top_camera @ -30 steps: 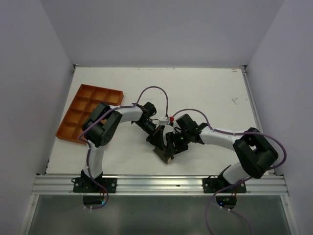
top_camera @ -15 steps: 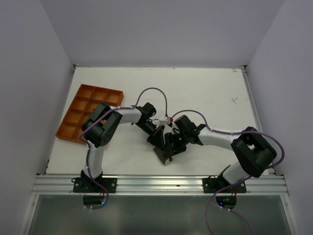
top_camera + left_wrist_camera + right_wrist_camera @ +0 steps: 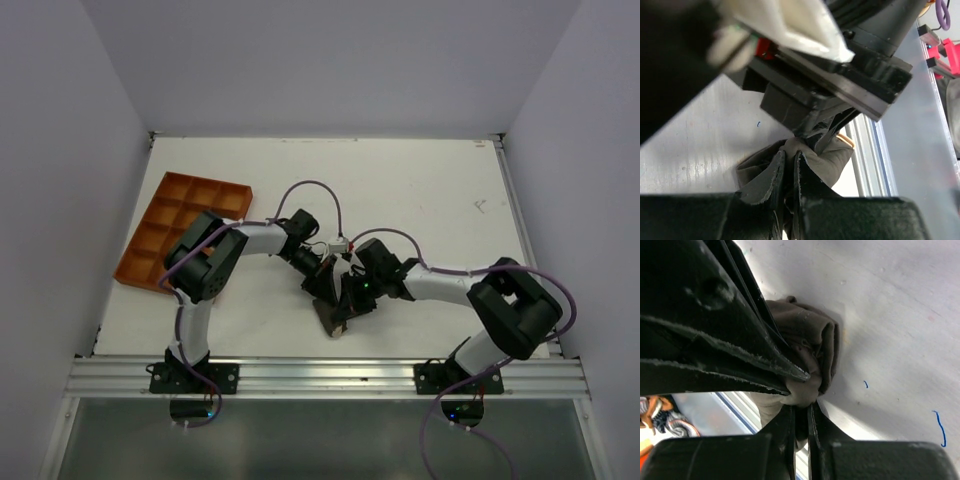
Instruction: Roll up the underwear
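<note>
The underwear (image 3: 335, 318) sits as a small dark brownish-grey bundle on the white table (image 3: 430, 180), near the middle of its width and close to the near edge, just short of the aluminium rail (image 3: 320, 375) that runs along it. Behind the bundle and to its right the tabletop lies open as far as the walls that close in the left, back and right sides. The orange compartment tray (image 3: 143, 225) rests well apart near the left edge. Both arms crowd over the bundle from behind, their wrists almost touching. The left gripper (image 3: 788, 162) has its jaws drawn nearly together on an upright fold of the cloth, and in its wrist view the other arm's black body hangs directly above. The right gripper (image 3: 801, 412) is likewise pinched on the cloth, its two fingers close with a pale lump of fabric squeezed between the tips. The garment looks bunched and creased, folded over itself in thick soft layers with a rounded outer fold. A sliver of lighter tan shows at its side toward the rail in the left wrist view.
</note>
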You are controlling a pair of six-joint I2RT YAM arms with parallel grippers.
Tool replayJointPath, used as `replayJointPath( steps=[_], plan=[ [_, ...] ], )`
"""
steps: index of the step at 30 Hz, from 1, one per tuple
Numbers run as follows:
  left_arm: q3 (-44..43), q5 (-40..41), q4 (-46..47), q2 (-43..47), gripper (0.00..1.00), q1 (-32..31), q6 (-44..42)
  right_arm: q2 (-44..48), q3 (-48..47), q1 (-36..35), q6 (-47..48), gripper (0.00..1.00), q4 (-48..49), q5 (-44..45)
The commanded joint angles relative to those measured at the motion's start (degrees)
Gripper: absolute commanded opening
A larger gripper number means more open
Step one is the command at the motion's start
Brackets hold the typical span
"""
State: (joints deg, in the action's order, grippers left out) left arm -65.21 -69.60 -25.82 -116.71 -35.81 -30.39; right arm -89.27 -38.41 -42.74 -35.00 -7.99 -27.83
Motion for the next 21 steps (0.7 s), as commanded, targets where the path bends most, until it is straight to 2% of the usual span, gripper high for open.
replayJointPath(
  steps=[1, 3, 5, 7, 16, 19, 21],
  plan=[
    [-0.26, 7.73, 8.34, -0.28, 0.06, -0.23, 6.21, -1.0, 3.69, -1.82, 1.61, 0.0, 3.5, 9.3],
    [-2.11, 6.59, 7.11, -0.1, 0.09, 0.22, 7.01, 0.85, 4.22, -1.91, 1.25, 0.0, 4.21, 9.38],
    [-2.47, 7.11, 7.36, 0.95, 0.18, 0.13, 7.97, 2.17, 4.22, -1.99, 1.69, 0.0, 4.3, 8.85],
    [-2.38, 8.51, 8.33, 3.23, 0.22, 0.22, 10.0, 2.87, 4.05, -1.99, 1.78, 0.0, 4.04, 8.85],
    [-3.52, 9.48, 8.68, 9.65, 0.28, 4.08, 15.97, 5.34, 3.43, -2.35, 1.43, 0.0, 4.12, 8.94],
    [-4.84, 13.52, 9.38, 12.37, 0.28, 6.27, 20.1, 6.39, 2.56, -2.79, 1.43, 0.0, 3.6, 9.46],
    [-4.93, 19.14, 10.79, 15.53, 0.28, 7.77, 24.39, 6.66, 1.77, -3.05, 1.43, 0.0, 3.51, 9.9]
  ],
)
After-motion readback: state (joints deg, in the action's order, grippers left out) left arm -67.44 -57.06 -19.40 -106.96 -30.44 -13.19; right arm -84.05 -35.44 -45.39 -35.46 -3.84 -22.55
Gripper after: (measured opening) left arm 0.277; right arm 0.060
